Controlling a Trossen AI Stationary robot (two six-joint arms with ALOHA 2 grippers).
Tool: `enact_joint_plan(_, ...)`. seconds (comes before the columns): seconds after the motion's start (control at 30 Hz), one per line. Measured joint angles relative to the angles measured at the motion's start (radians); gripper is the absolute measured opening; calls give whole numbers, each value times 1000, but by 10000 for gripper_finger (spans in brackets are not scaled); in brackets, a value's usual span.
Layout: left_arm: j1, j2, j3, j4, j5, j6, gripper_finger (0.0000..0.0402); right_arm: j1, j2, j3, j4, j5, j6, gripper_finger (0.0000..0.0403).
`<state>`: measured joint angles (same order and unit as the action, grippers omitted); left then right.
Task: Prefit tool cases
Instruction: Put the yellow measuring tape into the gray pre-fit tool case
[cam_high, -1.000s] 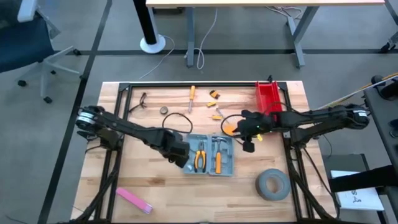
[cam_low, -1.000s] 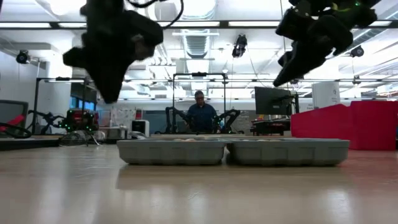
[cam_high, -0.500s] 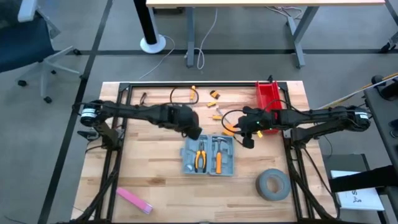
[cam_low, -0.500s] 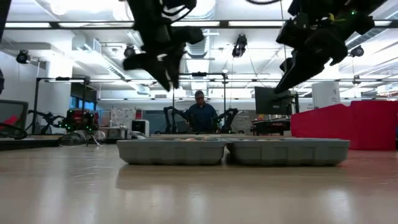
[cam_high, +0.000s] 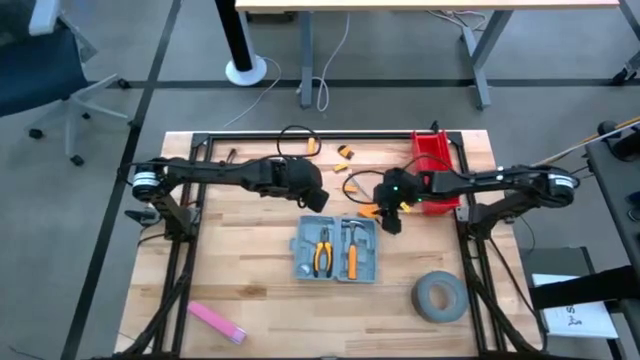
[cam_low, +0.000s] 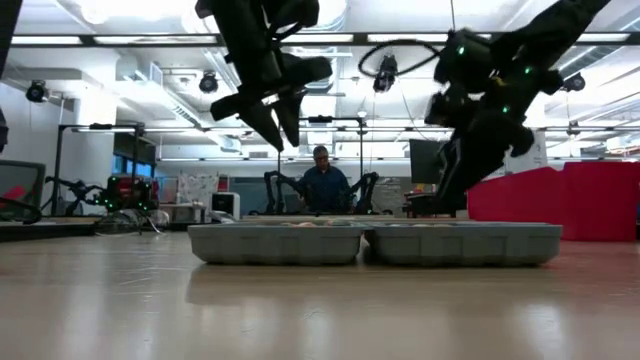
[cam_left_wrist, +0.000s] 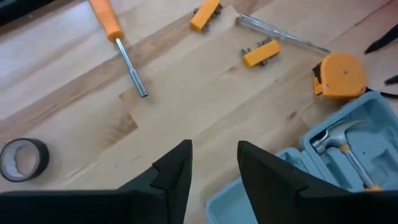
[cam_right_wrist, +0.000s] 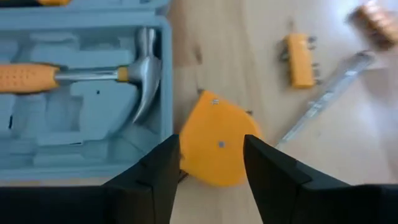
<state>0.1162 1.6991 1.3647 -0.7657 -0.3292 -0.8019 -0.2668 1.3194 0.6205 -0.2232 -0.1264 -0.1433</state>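
Observation:
The blue-grey tool case lies open and flat on the wooden table, with orange-handled pliers and a hammer in its recesses. My left gripper hovers open above bare wood just beyond the case's far left corner. My right gripper is open and low past the case's far right corner. In the right wrist view its fingers stand on either side of an orange tape measure that lies flat on the wood. I see no finger touching the tape measure.
Loose on the far half of the table are an orange-handled screwdriver, orange bit holders, a thin metal rod and a small black tape roll. A red bin stands far right, a grey tape roll near right, a pink strip near left.
My left gripper has swung from the case's left side toward the far edge and the right, risen a little, turned, and opened. My right gripper has sunk toward the orange tape measure, shifting slightly left. The case has stayed put.

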Motion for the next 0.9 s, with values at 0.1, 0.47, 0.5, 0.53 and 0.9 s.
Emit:
enact_joint_plan(0.1,-2,0,0,-2,-2,7,136,-2,33,-1,-17,-12,-38,169)
enact_joint_plan(0.47,-2,0,-33,4,-30,19,139,-6,63,1,-30,22,-73,203)
enact_joint_plan(0.5,-2,0,-40,4,-29,15,138,-6,56,1,-59,21,-53,205)
enact_joint_plan(0.53,-3,0,-47,5,-29,10,137,-3,49,1,-97,20,-33,207)
enact_joint_plan(0.9,-5,0,-73,4,-28,-19,136,98,40,-2,-174,22,99,211)
